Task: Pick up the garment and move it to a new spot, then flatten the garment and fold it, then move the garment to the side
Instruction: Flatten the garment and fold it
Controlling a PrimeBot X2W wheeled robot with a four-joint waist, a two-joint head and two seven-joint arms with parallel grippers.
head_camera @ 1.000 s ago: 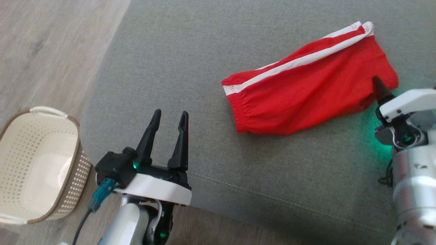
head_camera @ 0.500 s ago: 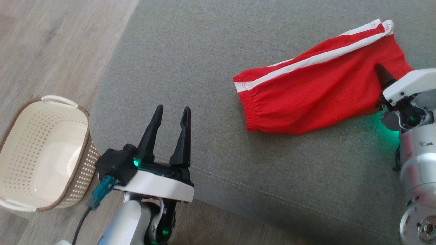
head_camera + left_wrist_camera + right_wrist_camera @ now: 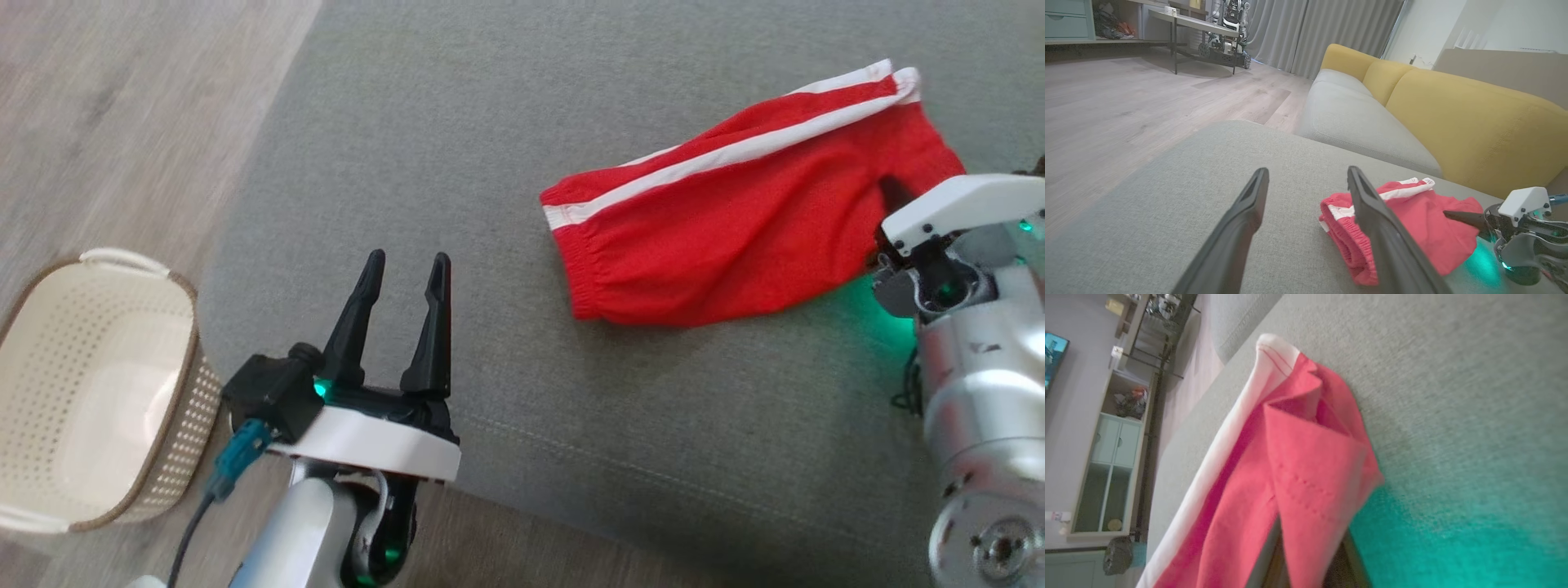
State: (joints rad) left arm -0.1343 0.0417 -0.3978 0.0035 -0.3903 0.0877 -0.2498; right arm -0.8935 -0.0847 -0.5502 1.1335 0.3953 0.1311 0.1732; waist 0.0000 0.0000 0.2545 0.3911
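Head view. The red fabric garment (image 3: 735,237), a pair of shorts with white side stripes and an elastic waistband, lies loosely spread on the grey woven cushion (image 3: 531,457) in the upper right of the frame. Its waistband points toward the centre and its leg hems toward the upper right corner. The right gripper (image 3: 894,194), two dark fingers beneath a white housing, enters from the right edge and meets the garment's lower right border with its jaws clenched.

In the right wrist view a fold of red cloth runs down between the fingers at the bottom edge, so the jaws appear to be grasping the garment near one leg opening. The left gripper (image 3: 408,260), at lower centre-left, has its fingers spread with nothing between them, well apart from the garment. A cream perforated plastic basket (image 3: 189,425) stands on the pale wooden floor (image 3: 122,98) at lower left, just beside the cushion.

Judged risks:
- **Slipping:** the pinch sits at the very edge of the cloth and may slip free once the weight hangs from it.
- **Bunching:** carried by one corner, the garment is likely to bunch and land crumpled, which would make flattening harder.
- **Dragging:** a low carry would drag the waistband over the coarse weave and tug against the hold.
- **Caught cover:** whether the cushion cover is caught in the pinch cannot be told.
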